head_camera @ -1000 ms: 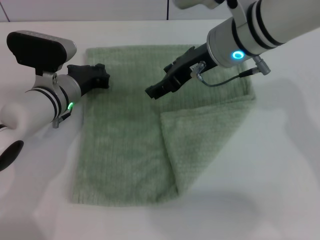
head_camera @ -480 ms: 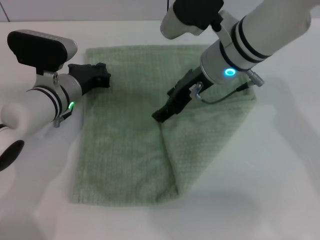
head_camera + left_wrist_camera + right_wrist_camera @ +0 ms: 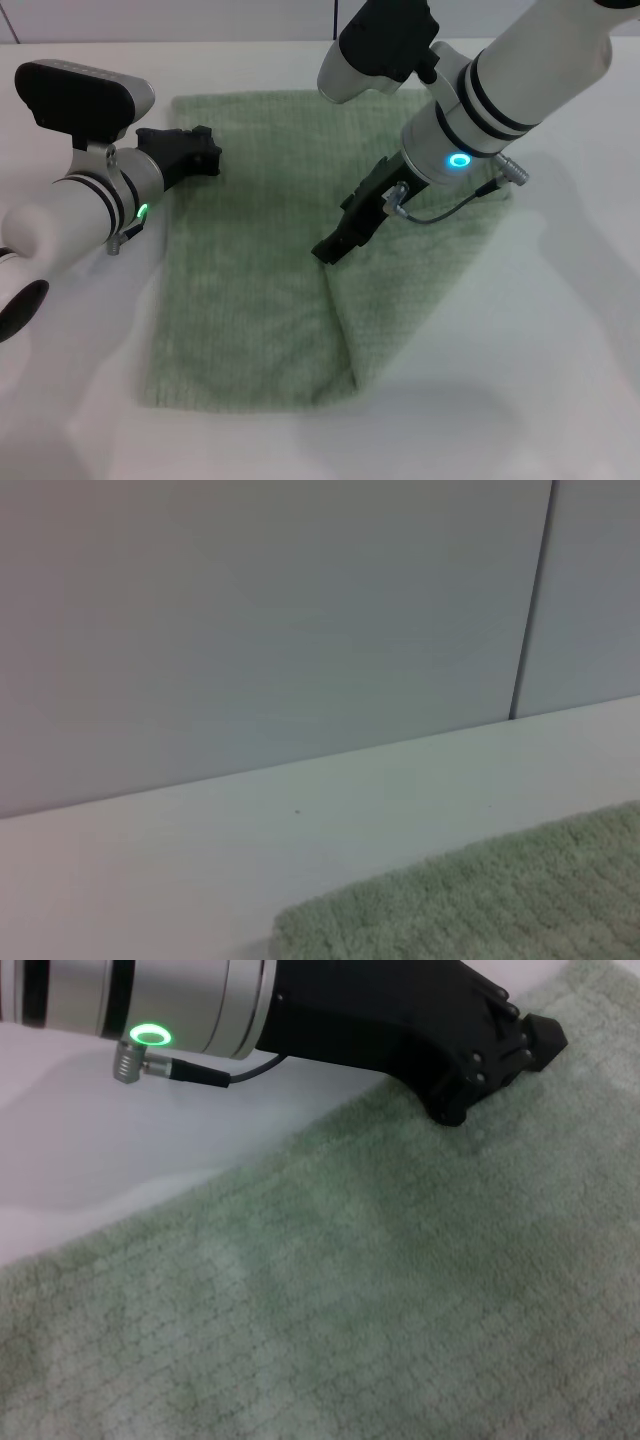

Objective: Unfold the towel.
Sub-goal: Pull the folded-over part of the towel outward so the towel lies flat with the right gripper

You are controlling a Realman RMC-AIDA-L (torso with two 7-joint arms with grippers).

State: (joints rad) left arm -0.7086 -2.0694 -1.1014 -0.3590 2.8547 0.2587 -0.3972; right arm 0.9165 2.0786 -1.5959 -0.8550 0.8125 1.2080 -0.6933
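The right gripper (image 3: 333,248) is lowered onto the towel (image 3: 250,300) at its folded flap's corner, finger opening indiscernible, while the left gripper (image 3: 190,150) is rested at the far-left edge.

Towel (image 3: 250,290): pale sage-green, ribbed, flat on table, right portion folded over.

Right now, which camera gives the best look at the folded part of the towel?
The head view: it shows the whole towel and its folded flap, with the right gripper at the flap's corner. The right wrist view shows only flat cloth by the left gripper. The left wrist view shows one far edge.
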